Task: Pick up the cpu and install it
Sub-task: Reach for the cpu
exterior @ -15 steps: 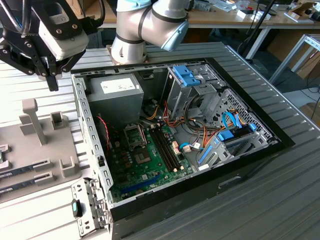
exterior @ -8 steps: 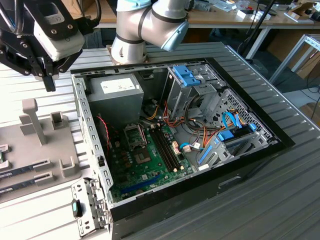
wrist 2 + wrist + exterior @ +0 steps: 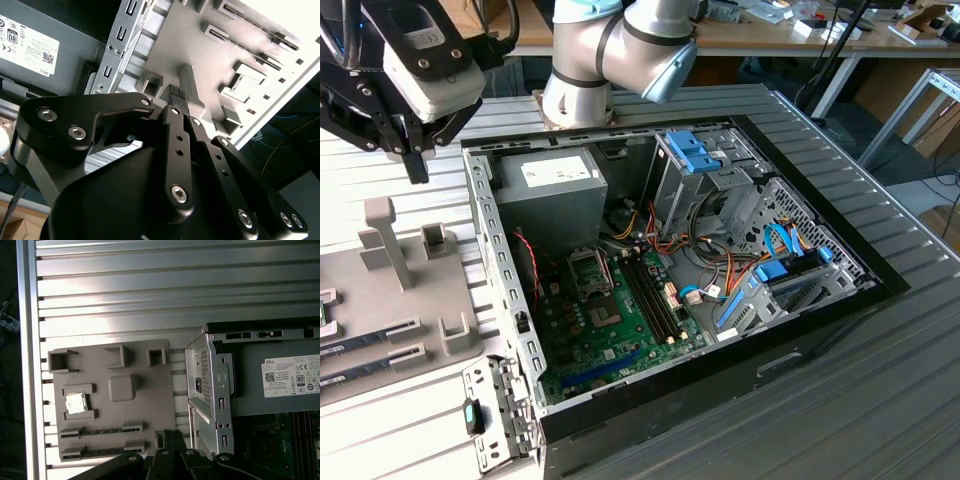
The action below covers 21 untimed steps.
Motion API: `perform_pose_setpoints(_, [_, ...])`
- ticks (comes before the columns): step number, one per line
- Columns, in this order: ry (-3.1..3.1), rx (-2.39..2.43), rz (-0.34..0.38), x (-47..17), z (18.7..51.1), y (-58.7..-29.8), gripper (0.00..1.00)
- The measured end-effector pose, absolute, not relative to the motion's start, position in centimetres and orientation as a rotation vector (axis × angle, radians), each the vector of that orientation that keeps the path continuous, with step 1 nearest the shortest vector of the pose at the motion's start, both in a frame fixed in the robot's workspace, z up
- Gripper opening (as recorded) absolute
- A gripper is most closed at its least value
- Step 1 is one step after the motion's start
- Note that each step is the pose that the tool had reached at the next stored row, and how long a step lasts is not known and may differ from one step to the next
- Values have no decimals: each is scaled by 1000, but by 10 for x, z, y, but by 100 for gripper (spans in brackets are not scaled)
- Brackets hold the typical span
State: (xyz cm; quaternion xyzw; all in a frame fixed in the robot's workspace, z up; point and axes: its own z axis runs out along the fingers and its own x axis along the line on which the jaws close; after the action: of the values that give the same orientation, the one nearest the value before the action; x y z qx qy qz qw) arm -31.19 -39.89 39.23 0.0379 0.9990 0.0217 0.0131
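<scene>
cpu (image 3: 75,403) in tray (image 3: 152,400) slot, end effector (image 3: 416,168) clear above tray edge

Exterior view: fixture tray (image 3: 360,295) and the memory sticks (image 3: 360,342) on it run off the picture's edge. Second wrist view: gripper (image 3: 177,94) body covers much of the tray. First wrist view: computer case (image 3: 215,390) beside the tray is cropped.

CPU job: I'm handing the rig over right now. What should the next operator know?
Gripper: shut, empty, hovering above the tray beside the case.
CPU: lies in its holder on the tray, clear of the gripper.
Done: nothing that shows; CPU not picked up.
Left: the pick-up and the install in the case, both.
</scene>
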Motion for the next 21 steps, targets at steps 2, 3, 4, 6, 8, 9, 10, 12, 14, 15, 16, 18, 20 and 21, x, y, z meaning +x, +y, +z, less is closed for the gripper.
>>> perform_pose_setpoints(2, [3112,118,68,-313,392,-399,11])
perform_pose_setpoints(3, [3112,118,68,-313,392,-399,11])
perform_pose_setpoints(4, [3113,118,68,-313,392,-399,11])
perform_pose_setpoints(6, [3112,118,68,-313,392,-399,11])
perform_pose_setpoints(8, [3112,118,68,-313,392,-399,11])
perform_pose_setpoints(9, [3112,118,68,-313,392,-399,11])
perform_pose_setpoints(10, [3112,118,68,-314,392,-399,11])
perform_pose_setpoints(12, [3113,118,68,-314,392,-399,11])
perform_pose_setpoints(14, [3113,118,68,-315,392,-399,11])
perform_pose_setpoints(15, [3112,118,68,-315,392,-399,11])
perform_pose_setpoints(16, [3112,118,68,-315,392,-399,11])
perform_pose_setpoints(18, [3113,118,68,-315,392,-399,11])
perform_pose_setpoints(20, [3112,118,68,-315,392,-399,11])
perform_pose_setpoints(21, [3112,118,68,-315,392,-399,11])
